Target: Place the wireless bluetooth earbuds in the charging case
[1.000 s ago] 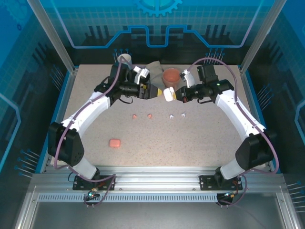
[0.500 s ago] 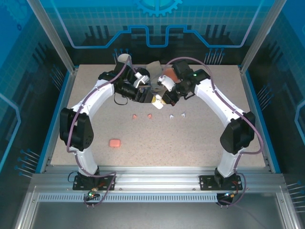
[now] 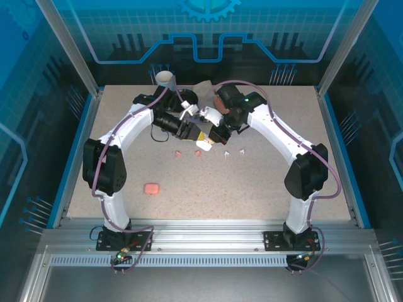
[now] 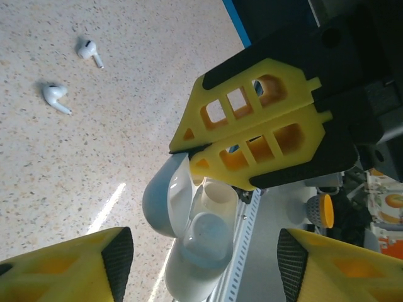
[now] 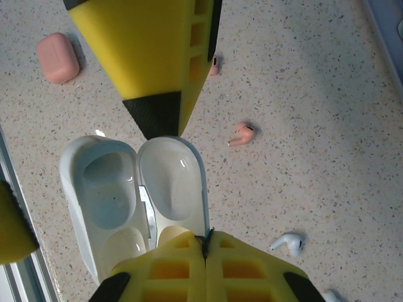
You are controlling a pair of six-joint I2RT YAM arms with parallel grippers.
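Top external view: a closed pink case point(image 3: 151, 188) lies at lower left on the surface point(image 3: 271, 182). To its right, two salmon-pink earbuds point(image 3: 178, 153) and two white earbuds point(image 3: 227, 153) form one row. Left wrist view: the left fingers point(image 4: 69, 270) are spread wide, holding nothing. Right wrist view: the right fingers point(image 5: 189, 267) are pinched on the lid of the open white charging case point(image 5: 107, 182).

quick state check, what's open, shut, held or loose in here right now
white case, open, sockets empty
pink case, closed, lying on the table
pink earbuds, loose on the table
white earbuds, loose on the table
right gripper, shut on the white case
left gripper, open
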